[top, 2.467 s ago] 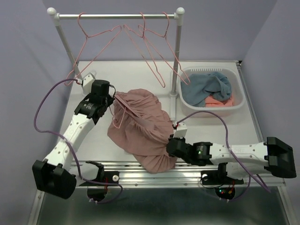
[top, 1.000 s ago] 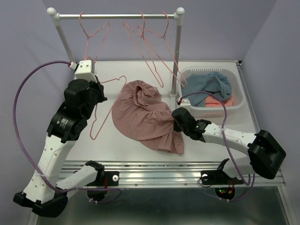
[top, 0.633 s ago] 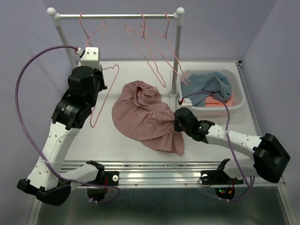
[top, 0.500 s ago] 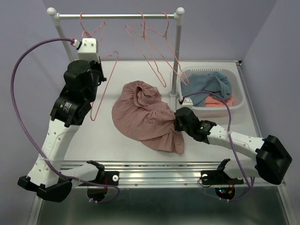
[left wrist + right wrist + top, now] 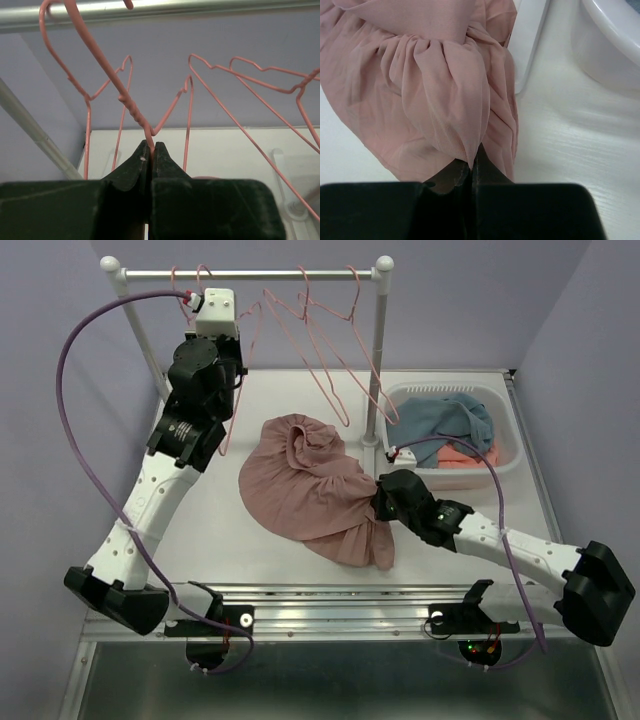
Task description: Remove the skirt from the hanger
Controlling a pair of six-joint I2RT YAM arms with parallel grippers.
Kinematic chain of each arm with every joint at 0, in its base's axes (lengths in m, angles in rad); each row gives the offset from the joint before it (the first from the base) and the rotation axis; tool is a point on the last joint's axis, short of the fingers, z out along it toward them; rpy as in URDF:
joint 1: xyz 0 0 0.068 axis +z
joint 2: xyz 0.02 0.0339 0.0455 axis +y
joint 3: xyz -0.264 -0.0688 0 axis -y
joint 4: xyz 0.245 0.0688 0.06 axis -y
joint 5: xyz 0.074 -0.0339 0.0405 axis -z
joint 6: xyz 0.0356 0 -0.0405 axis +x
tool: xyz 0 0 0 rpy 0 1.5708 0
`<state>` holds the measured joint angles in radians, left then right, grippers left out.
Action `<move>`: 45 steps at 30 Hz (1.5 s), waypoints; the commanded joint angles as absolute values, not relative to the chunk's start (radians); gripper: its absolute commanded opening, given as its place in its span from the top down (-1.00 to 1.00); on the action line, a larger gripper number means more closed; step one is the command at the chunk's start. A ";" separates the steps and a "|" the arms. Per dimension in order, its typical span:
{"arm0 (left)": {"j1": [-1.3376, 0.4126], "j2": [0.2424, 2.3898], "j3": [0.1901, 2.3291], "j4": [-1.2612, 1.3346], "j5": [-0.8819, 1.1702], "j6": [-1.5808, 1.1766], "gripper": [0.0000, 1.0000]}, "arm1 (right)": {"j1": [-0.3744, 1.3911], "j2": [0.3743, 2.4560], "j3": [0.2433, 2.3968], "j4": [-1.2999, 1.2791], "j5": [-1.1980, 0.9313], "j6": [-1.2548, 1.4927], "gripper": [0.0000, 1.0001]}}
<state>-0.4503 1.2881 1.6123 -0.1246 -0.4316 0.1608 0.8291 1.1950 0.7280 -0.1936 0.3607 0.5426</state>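
The dusty-pink skirt [image 5: 310, 490] lies bunched on the table, free of any hanger. My right gripper [image 5: 385, 502] rests at its right edge. In the right wrist view that gripper [image 5: 471, 165] is shut on a thin fold of the skirt [image 5: 430, 75]. My left gripper [image 5: 218, 335] is raised to the rail. In the left wrist view it [image 5: 151, 145] is shut on the neck of a bare pink wire hanger [image 5: 127, 102], whose hook reaches up beside the rail [image 5: 200, 7]. From above, the hanger [image 5: 238, 380] dangles beside the left arm.
Other bare pink hangers [image 5: 330, 330] hang on the white rack's rail [image 5: 280, 274]. The rack's right post [image 5: 377, 370] stands between the skirt and a white basket [image 5: 505, 465] holding blue-grey and coral garments. The basket's wall [image 5: 615, 30] sits just right of my right gripper.
My left arm has lifted the bare hanger from the table's left side up to the rail. The skirt and my right gripper have also moved.
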 commanded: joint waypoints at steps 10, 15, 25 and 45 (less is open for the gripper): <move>-0.442 1.543 1.853 0.098 -0.508 0.307 1.00 | 0.830 1.046 0.747 -0.291 0.304 0.488 0.99; -0.416 1.624 1.902 0.084 -0.511 0.298 1.00 | 0.830 0.948 0.816 -0.308 0.174 0.401 0.99; -0.359 1.651 1.891 0.048 -0.471 0.239 1.00 | 0.830 0.810 1.095 -0.362 -0.037 0.316 0.99; -0.356 1.491 1.669 0.020 -0.456 0.164 -0.27 | 0.830 0.943 1.644 -0.517 0.282 0.259 0.99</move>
<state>-0.3595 1.5749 1.6791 0.0078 -0.4717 0.1825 0.8299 0.9123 1.5375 -0.5503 0.1833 0.2977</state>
